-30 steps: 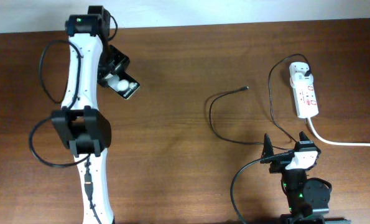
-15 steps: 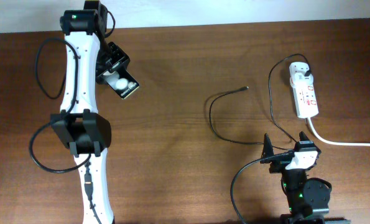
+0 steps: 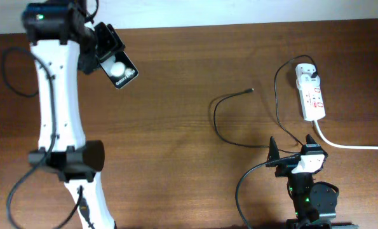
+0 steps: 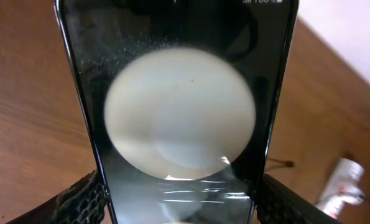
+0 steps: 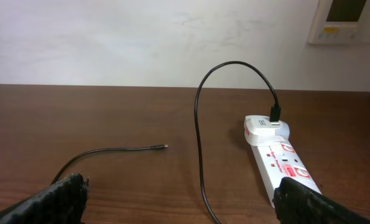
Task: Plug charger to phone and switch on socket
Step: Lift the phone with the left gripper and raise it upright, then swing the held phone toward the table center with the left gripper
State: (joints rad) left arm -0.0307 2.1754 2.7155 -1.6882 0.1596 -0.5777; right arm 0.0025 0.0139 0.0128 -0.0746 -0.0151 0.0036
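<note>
The black phone (image 3: 115, 62) is held in my left gripper (image 3: 93, 51) at the far left of the table, lifted off the wood; its glossy screen with a white round spot fills the left wrist view (image 4: 180, 112), a finger on each long edge. The charger cable (image 3: 230, 102) lies at centre right, its tip (image 3: 251, 90) free on the wood and its white plug (image 3: 307, 74) in the white socket strip (image 3: 312, 95). The cable (image 5: 200, 124) and strip (image 5: 278, 158) also show in the right wrist view. My right gripper (image 3: 293, 151) is open and empty, near the front edge.
The strip's thick white cord (image 3: 354, 146) runs off to the right. A pale wall lies behind the table's far edge. Black arm cables loop beside the left arm (image 3: 49, 127) and near the right arm base (image 3: 239, 184).
My left arm has swung left and towards the far edge, carrying the phone with it. The right arm, cable and strip have not moved.
</note>
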